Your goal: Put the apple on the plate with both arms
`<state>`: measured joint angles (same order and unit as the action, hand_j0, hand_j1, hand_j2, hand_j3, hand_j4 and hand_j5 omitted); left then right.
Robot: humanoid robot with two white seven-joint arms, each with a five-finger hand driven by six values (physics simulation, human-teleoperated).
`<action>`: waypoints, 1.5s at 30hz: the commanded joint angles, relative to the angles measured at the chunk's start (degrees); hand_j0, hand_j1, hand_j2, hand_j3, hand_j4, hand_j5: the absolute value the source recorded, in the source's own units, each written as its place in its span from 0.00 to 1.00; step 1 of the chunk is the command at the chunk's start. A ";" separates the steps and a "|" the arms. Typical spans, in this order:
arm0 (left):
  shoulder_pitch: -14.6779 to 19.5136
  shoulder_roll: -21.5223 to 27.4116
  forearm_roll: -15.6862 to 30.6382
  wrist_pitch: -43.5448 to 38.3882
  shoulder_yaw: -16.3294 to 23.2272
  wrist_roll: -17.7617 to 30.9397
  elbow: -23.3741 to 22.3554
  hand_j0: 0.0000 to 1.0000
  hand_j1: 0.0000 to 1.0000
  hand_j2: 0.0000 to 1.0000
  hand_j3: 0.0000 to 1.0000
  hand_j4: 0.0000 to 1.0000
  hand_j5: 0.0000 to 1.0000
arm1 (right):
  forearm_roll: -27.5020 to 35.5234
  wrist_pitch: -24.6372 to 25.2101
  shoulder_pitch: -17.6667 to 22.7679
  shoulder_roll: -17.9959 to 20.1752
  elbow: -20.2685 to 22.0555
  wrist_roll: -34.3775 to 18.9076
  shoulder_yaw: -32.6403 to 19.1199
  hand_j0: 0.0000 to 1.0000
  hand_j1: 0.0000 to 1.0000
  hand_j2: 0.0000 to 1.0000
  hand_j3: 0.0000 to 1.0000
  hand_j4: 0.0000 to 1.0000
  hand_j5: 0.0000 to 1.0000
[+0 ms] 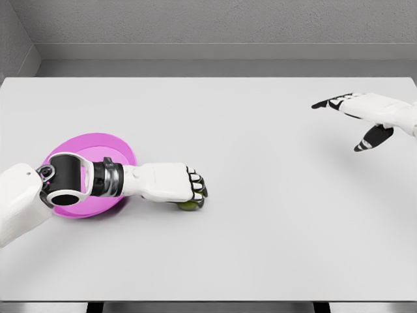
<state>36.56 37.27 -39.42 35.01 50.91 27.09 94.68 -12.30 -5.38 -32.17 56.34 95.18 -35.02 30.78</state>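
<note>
A small green apple (189, 205) lies on the white table, mostly hidden under my left hand (195, 189). The fingers of that hand curl down over the apple, and only its lower edge shows. A magenta plate (98, 143) sits to the left of the apple, partly covered by my left forearm and wrist. My right hand (355, 117) hovers at the far right of the table, well away from the apple, its fingers spread and holding nothing.
The white table (260, 228) stretches wide between the two hands. Its front edge runs along the bottom of the view, and a grey wall stands behind the back edge.
</note>
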 commanded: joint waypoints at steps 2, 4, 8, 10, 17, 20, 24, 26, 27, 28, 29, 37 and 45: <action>0.00 0.09 0.22 -0.01 -0.38 -0.02 -0.02 0.38 0.38 0.38 0.38 0.38 0.38 | 0.09 0.02 -0.09 0.18 0.09 0.02 -0.02 1.00 1.00 1.00 1.00 1.00 1.00; 0.09 0.17 1.71 -0.01 -0.81 -0.64 -0.11 0.37 0.37 0.37 0.37 0.37 0.37 | 0.09 0.02 0.00 0.27 0.18 0.02 -0.02 1.00 1.00 1.00 1.00 1.00 1.00; 1.49 1.31 6.81 -0.01 -2.75 -0.82 -0.37 0.38 0.38 0.38 0.38 0.38 0.38 | 0.09 0.02 0.09 0.35 0.88 0.02 -0.02 1.00 1.00 1.00 1.00 1.00 1.00; 1.58 3.16 9.01 -0.01 -3.18 -0.82 -0.37 0.38 0.38 0.38 0.38 0.38 0.38 | 0.09 0.02 0.09 0.35 0.97 0.02 -0.11 1.00 1.00 1.00 1.00 1.00 1.00; 1.32 12.13 17.01 -0.01 -7.93 -0.82 -0.46 0.38 0.38 0.38 0.38 0.38 0.38 | 0.09 0.02 0.00 0.35 0.97 0.02 -0.11 1.00 1.00 1.00 1.00 1.00 1.00; 0.79 13.97 19.73 -0.01 -9.95 -0.90 -1.78 0.38 0.38 0.38 0.38 0.38 0.38 | 0.09 0.02 0.09 0.35 0.97 0.02 -0.11 1.00 1.00 1.00 1.00 1.00 1.00; 0.62 14.76 20.96 -0.01 -11.10 -0.82 -3.01 0.39 0.39 0.39 0.39 0.39 0.39 | 0.09 0.02 0.09 0.35 1.24 0.02 -0.11 1.00 1.00 1.00 1.00 1.00 1.00; 0.62 14.85 20.70 -0.01 -11.19 -0.82 -4.41 0.39 0.39 0.39 0.39 0.39 0.39 | 0.09 0.02 0.09 0.35 1.32 0.02 -0.11 1.00 1.00 1.00 1.00 1.00 1.00; 0.44 14.94 20.26 -0.01 -11.19 -0.73 -5.29 0.39 0.39 0.39 0.39 0.39 0.39 | 0.09 0.02 0.17 0.35 1.32 0.02 -0.11 1.00 1.00 1.00 1.00 1.00 1.00; 0.35 14.85 20.17 -0.01 -11.10 -0.73 -6.78 0.39 0.39 0.39 0.39 0.39 0.39 | 0.09 0.02 0.09 0.35 1.32 0.02 -0.11 1.00 1.00 1.00 1.00 1.00 1.00; 0.00 14.94 20.17 -0.01 -11.19 -0.64 -8.19 0.39 0.39 0.39 0.39 0.39 0.39 | 0.09 0.02 0.18 0.35 1.41 0.02 -0.11 1.00 1.00 1.00 1.00 1.00 1.00; -2.55 15.20 17.89 -0.01 -11.19 -0.38 -10.39 0.43 0.43 0.43 0.43 0.43 0.43 | 0.09 0.02 0.18 0.44 1.68 0.02 -0.11 1.00 1.00 1.00 1.00 1.00 1.00; -3.25 15.91 17.62 -0.01 -11.19 -0.11 -10.13 1.00 1.00 1.00 1.00 1.00 1.00 | 0.09 0.02 0.18 0.44 1.76 0.02 -0.11 1.00 1.00 1.00 1.00 1.00 1.00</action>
<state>33.31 52.99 -22.06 35.12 39.77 26.96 84.54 -12.30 -5.38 -31.99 56.70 96.91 -35.02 30.69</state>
